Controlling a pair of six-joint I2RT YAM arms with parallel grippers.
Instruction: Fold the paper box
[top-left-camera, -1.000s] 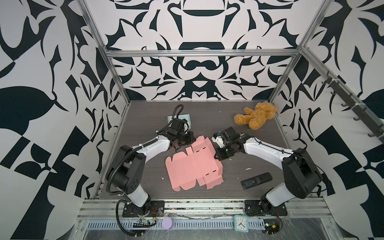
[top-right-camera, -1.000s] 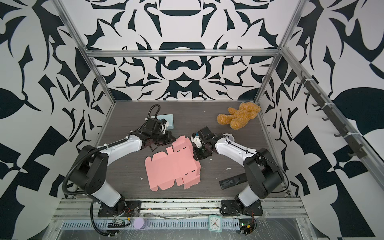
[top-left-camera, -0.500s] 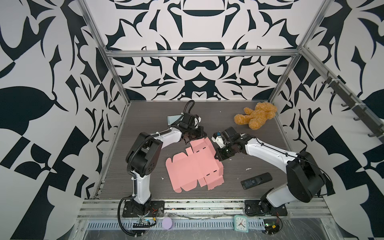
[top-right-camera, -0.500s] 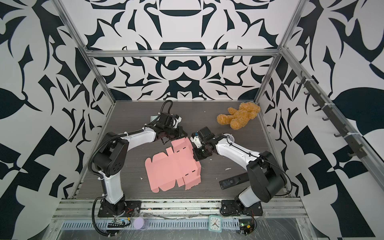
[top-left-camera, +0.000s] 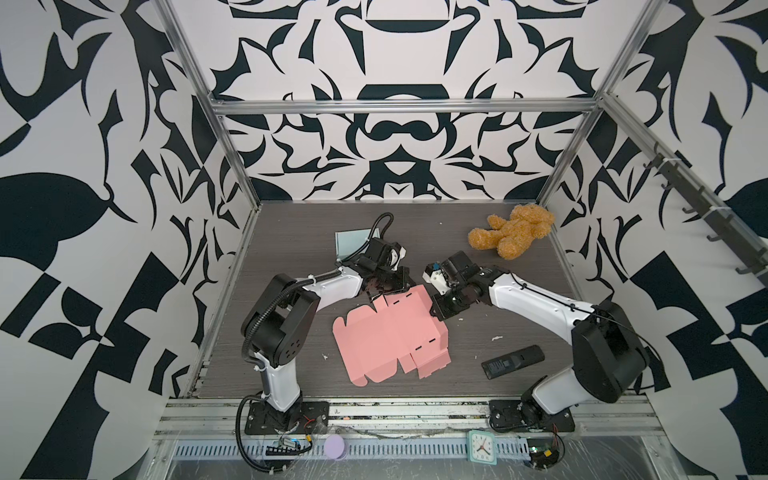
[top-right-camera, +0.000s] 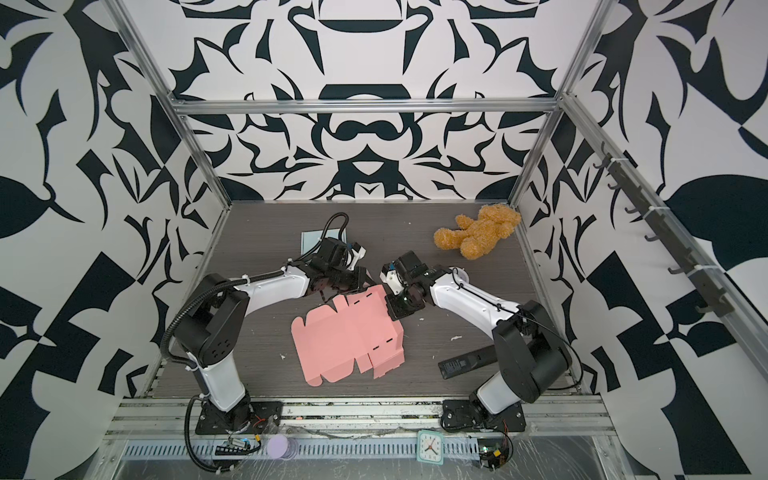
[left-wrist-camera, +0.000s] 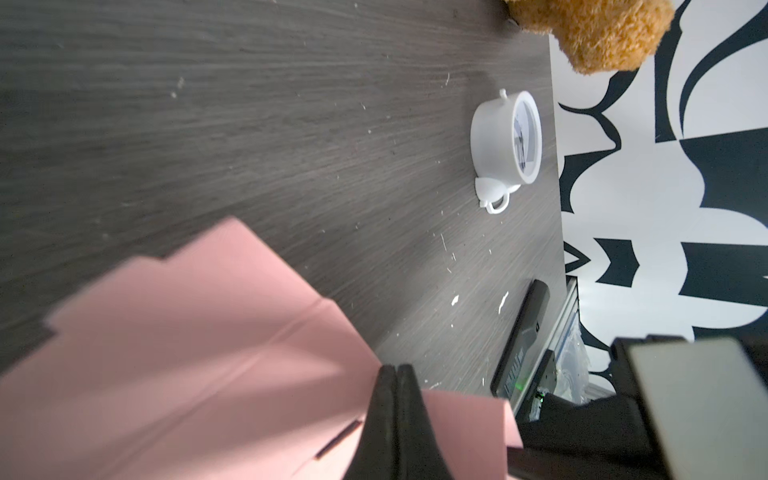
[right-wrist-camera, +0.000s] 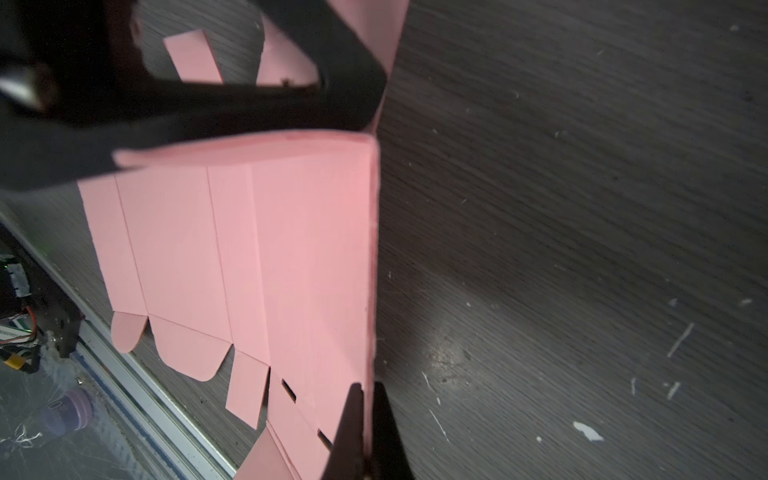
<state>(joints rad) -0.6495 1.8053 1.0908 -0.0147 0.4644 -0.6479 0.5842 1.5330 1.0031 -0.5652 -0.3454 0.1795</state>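
Note:
The pink paper box (top-left-camera: 390, 332) (top-right-camera: 345, 336) lies mostly flat in the middle of the table, with its right far panel raised. My right gripper (top-left-camera: 440, 309) (top-right-camera: 397, 309) is at that raised corner. In the right wrist view it (right-wrist-camera: 368, 386) is shut on the upright pink wall (right-wrist-camera: 249, 249), which passes between the fingers. My left gripper (top-left-camera: 388, 286) (top-right-camera: 336, 289) sits at the sheet's far edge. In the left wrist view its fingers meet, so it (left-wrist-camera: 397, 368) is shut over the pink sheet (left-wrist-camera: 187, 353). Whether paper is pinched there does not show.
A brown teddy bear (top-left-camera: 513, 235) lies at the back right. A black remote (top-left-camera: 512, 361) lies near the front right. A pale card (top-left-camera: 349, 245) lies behind the left wrist, and a small white alarm clock (left-wrist-camera: 505, 139) stands by the right wall.
My left arm has swung right from beside the sheet to its far edge, close to the right gripper. The right gripper has kept its hold and place.

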